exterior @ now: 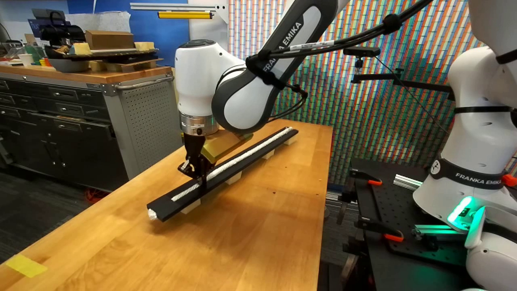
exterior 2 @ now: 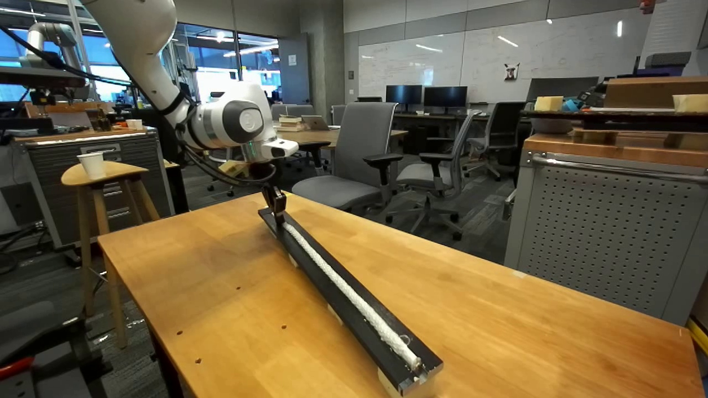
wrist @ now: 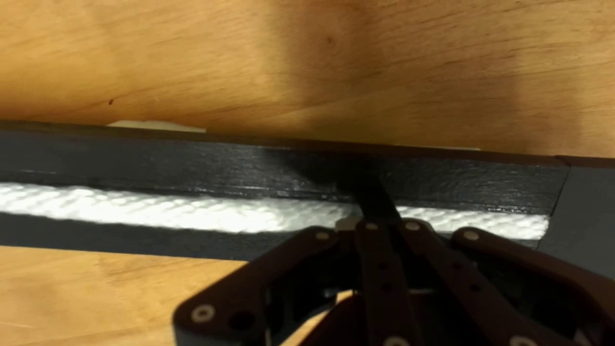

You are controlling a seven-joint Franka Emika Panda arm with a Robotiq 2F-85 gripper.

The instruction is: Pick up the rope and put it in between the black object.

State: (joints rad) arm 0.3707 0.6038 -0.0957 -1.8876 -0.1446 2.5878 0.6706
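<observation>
My gripper (exterior: 203,184) is closed, fingers together, pointing down at the rope (wrist: 158,211) close to an end of the black track (exterior: 163,207). Can't tell if the tips press on the rope or just clear it. Rope lies lengthwise in the track's groove, black sides along both edges, visible in both exterior views and my wrist view. At my end it runs up to the seam of a flat end section (wrist: 586,216); past that, a white tuft (exterior: 152,214) shows at the track's end face. Opposite rope end (exterior 2: 410,359) stops just short of the track's end. Track sits on pale blocks (exterior: 192,207) on the wooden table (exterior: 258,242); yellow tape (exterior: 26,265) lies near the table's edge
</observation>
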